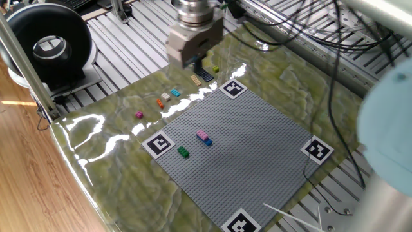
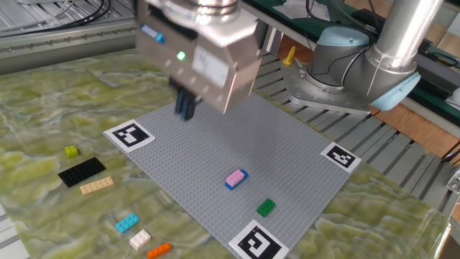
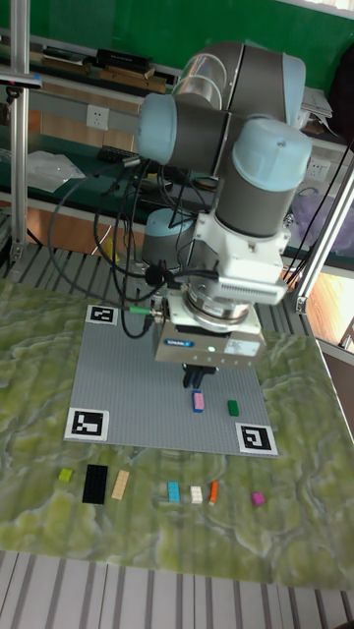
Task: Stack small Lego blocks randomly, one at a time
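Note:
A pink block sits on a blue one [image 2: 236, 178] on the grey baseplate [image 2: 215, 137], with a green block [image 2: 266, 207] beside them. Loose on the table off the baseplate's edge lie a cyan [image 2: 126, 222], a whitish [image 2: 139, 238] and an orange block [image 2: 159, 250]; a magenta one [image 1: 139, 115] lies further along. My gripper [image 2: 186, 106] hangs in the air over the baseplate's edge, apart from every block. Its dark fingers stand close together with nothing between them. The pink and blue pair [image 3: 199, 401] shows just below the gripper [image 3: 194, 376] in the tall view.
A black flat plate [image 2: 80, 171], a tan plate [image 2: 96, 185] and a small yellow-green piece [image 2: 71, 151] lie on the green table next to the loose blocks. Black-and-white marker tags [image 2: 129, 134] sit at the baseplate's corners. The arm's base [image 2: 338, 68] stands behind the table.

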### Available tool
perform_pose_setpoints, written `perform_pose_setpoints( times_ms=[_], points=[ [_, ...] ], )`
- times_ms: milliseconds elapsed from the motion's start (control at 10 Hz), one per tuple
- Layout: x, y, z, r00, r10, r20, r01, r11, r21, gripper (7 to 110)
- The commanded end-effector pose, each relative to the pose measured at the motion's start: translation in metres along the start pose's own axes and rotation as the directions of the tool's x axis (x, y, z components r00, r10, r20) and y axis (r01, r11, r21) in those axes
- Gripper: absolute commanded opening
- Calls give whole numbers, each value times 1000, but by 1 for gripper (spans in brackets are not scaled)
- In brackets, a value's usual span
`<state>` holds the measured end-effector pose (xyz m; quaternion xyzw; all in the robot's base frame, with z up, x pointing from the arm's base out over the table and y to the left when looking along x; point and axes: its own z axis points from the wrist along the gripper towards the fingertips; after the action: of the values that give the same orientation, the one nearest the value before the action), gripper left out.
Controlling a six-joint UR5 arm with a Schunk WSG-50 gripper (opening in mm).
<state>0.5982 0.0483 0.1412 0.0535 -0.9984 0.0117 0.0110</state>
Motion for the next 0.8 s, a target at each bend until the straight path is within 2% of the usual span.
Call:
perform_pose_setpoints(
  times_ms=[0, 100, 400, 500, 700],
  points=[
    [-53, 19, 5, 999, 3, 48, -2, 1000, -21, 7],
    [-53, 18, 6, 999, -2, 47, 3, 1000, -16, 7],
    [-41, 14, 6, 999, -33, -3, 33, 999, 0, 7],
    [-43, 19, 6, 999, -53, 8, 53, 998, -20, 7],
    [-53, 20, 6, 997, -65, 47, 66, 998, -19, 7]
  ],
)
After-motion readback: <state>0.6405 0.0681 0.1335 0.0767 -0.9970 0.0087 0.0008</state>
